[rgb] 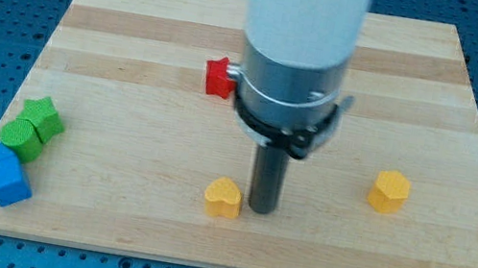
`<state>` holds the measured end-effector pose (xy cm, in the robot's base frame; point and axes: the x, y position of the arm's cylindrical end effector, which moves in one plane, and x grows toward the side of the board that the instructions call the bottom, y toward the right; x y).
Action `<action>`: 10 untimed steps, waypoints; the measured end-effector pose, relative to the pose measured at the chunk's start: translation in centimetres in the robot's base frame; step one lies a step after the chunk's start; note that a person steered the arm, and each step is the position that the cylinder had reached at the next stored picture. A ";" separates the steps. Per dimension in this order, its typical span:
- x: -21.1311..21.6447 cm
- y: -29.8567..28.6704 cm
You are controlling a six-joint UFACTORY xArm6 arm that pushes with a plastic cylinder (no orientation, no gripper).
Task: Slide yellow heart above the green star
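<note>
My tip point(262, 208) sits on the wooden board point(108, 219), just right of the yellow heart point(223, 197), near bottom centre; no fingers, nothing gripped. Green star point(43, 116) far left, touching green cylinder point(21, 137). Blue block point(3, 173), red block point(219, 77), yellow hexagon point(389, 190) lie apart.

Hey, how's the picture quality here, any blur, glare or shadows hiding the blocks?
Camera view: even, soft lighting, no strong glare; the blocks look sharp, with faint shadows. The arm's white body is near the lens, slightly soft, hiding part of the red block. My tip sits just right of the yellow heart.
</note>
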<state>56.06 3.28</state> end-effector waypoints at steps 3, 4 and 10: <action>1.9 -4.8; -1.3 -6.4; -10.4 -13.2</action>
<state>45.67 -9.95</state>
